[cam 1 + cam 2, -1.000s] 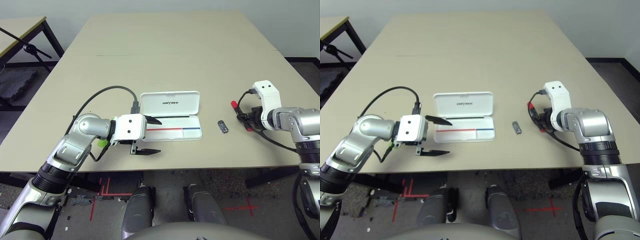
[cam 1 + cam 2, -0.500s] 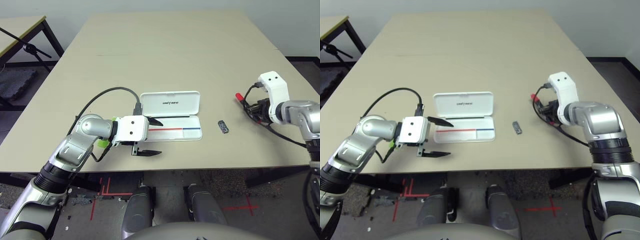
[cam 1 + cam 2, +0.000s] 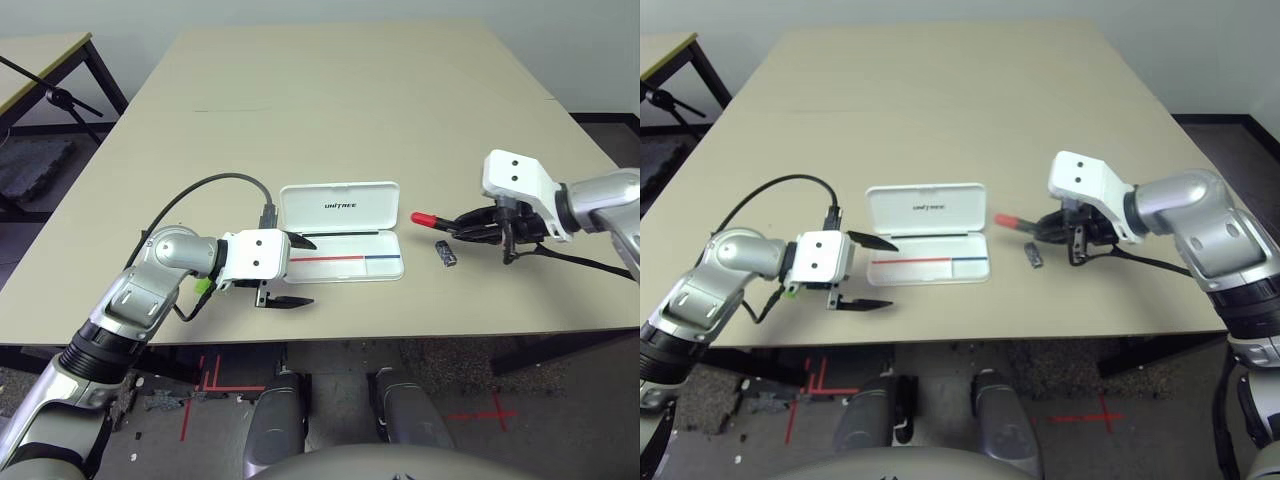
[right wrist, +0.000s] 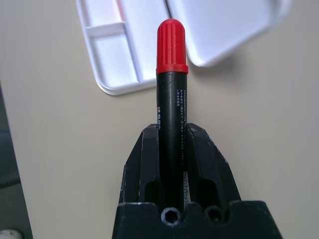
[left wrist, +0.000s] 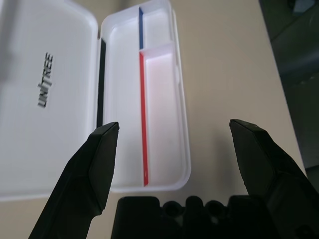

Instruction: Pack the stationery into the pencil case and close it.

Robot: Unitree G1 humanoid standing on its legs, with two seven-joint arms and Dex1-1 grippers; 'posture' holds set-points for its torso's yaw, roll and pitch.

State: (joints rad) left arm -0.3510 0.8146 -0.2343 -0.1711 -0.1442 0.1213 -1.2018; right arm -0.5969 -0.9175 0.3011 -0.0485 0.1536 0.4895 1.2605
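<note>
1. In the right wrist view we saw the marker (image 4: 169, 94) as a black barrel with a red cap, clamped between the closed fingers of the right end effector (image 4: 172, 149); from the head views only its red tip and dark body showed, held above the counter (image 3: 330, 110) and pointing toward the pencil case (image 3: 340, 232).
2. The left wrist view showed the case interior: compartments that looked empty, split by a red-and-blue stripe, with the "UNITREE" lid lying flat behind.
3. The left end effector (image 3: 293, 270) stood wide open, gripping nothing, at the case's left end.
4. A small dark block (image 3: 446, 253) lay on the counter between the case and the right end effector.
5. A bit of lime-green highlighter (image 3: 204, 286) peeked from behind the left wrist, mostly hidden by the arm and its black cable (image 3: 215, 185).
</note>
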